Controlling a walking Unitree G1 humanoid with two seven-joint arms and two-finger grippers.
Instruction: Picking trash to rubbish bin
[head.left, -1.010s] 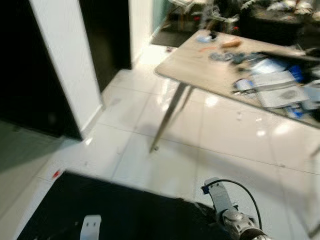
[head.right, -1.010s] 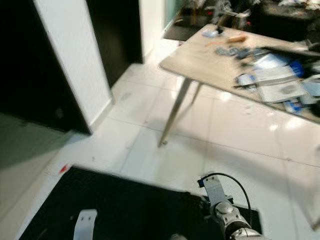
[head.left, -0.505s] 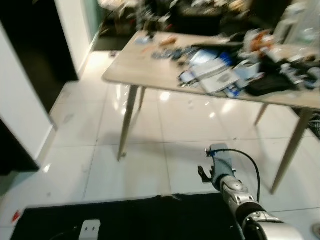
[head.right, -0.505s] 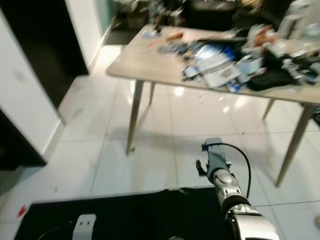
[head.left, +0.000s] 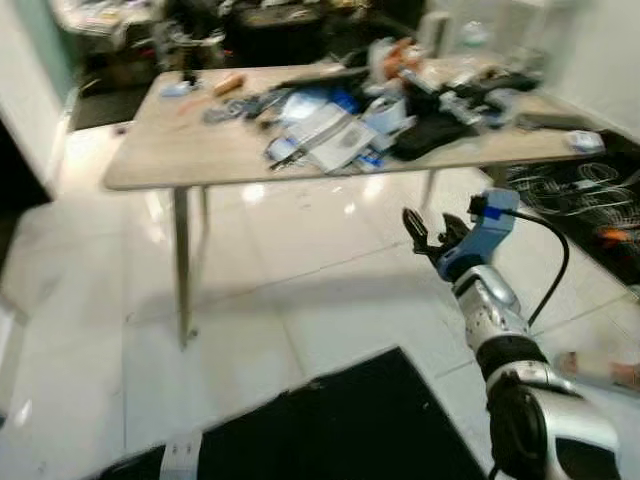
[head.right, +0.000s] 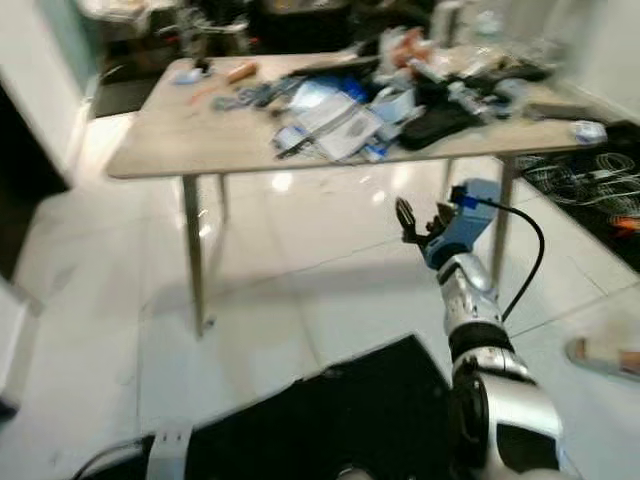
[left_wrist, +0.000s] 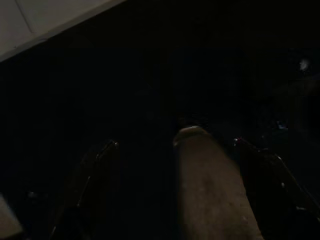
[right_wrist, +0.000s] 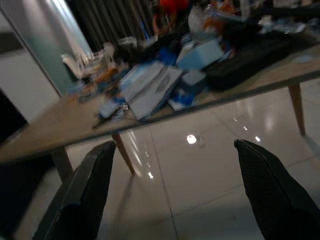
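My right gripper (head.left: 432, 232) is held out in front over the white tiled floor, below the near edge of a cluttered wooden table (head.left: 150, 150). Its two black fingers (right_wrist: 95, 175) stand wide apart with nothing between them, so it is open. In the right wrist view it faces papers, blue boxes and a black bag (right_wrist: 250, 60) on the tabletop. The left wrist view is very dark: the left gripper (left_wrist: 174, 145) has its fingers spread over a black surface, with a dull rounded shape (left_wrist: 205, 185) between them that I cannot identify.
A black mat (head.left: 330, 420) lies on the floor right below me. The table's leg (head.left: 182, 265) stands at the left. Cables on a dark rug (head.left: 570, 185) and a slipper (head.right: 600, 355) lie to the right.
The whole view has swung right: the dark doorway and white wall have shifted to the left edge and the table now spans the middle. My right arm shows higher and more extended.
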